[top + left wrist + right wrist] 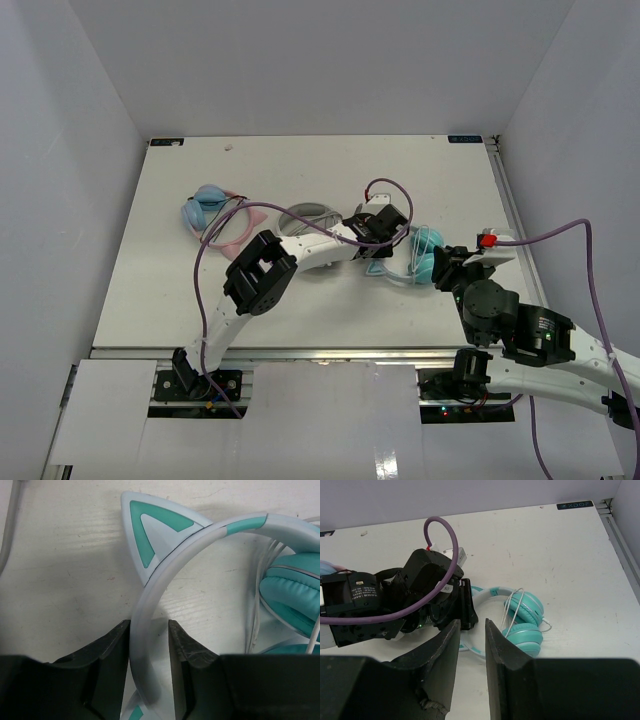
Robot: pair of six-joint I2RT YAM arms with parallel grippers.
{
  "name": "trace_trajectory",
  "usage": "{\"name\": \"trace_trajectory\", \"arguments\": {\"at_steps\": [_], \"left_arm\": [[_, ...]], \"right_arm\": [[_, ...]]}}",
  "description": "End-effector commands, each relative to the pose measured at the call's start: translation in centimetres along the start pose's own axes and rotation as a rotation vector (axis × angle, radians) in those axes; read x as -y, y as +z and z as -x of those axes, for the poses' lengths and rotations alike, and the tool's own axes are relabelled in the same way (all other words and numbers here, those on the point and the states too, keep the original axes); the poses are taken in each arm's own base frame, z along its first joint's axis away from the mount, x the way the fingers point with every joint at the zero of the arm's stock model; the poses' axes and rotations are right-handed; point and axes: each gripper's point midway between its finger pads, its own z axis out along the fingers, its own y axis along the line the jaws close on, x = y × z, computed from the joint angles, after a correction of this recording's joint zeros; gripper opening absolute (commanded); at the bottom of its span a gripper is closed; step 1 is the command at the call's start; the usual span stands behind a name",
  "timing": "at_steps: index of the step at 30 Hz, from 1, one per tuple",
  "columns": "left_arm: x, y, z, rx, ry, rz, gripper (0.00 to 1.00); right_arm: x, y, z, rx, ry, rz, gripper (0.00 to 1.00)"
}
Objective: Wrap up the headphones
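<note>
We're mid-wrap: left gripper (149,627) straddles the headphones' (522,612) headband (150,592), clamped or slack we can't tell; right gripper (471,625) hovers parted, empty, cable (256,615) likely next.

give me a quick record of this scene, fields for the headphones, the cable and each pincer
headphones: teal, pale cat-ear headband, lying on the table right of centre
cable: thin, whitish, loose loops over the ear cups
left pincer: one finger either side of the headband; cannot tell if it grips
right pincer: open, nothing between its fingers, high above the table
other items: blue-and-pink headphones at far left
</note>
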Motion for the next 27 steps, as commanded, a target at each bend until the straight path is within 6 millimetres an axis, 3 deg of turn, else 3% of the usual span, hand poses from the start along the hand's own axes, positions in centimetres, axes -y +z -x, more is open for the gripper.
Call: {"name": "trace_trajectory", "arguments": {"at_steps": [1,11,17,22,27], "left_arm": [[-0.2,-0.3,0.4,0.008,-0.01,-0.007,0.48],[-0.3,-2.0,1.8,0.041,-0.019,-0.009,0.76],[0.1,-4.0,3.3,0.064,-0.029,-0.03,0.81],[0.7,-7.8,6.1,0.115,-0.03,-0.082,0.83],[-0.4,-14.7,10.7,0.227,-0.031,-0.1,0.84]], "right_arm": [[0.5,0.0,0.5,0.026,0.049,-0.032,0.33],[0.3,0.0,0.8,0.025,0.046,-0.029,0.34],[-0.4,0.1,1.2,0.019,0.044,-0.012,0.34],[-2.1,0.3,1.6,-0.003,0.006,0.019,0.36],[-4.7,0.3,3.1,-0.028,-0.019,0.099,0.37]]}}
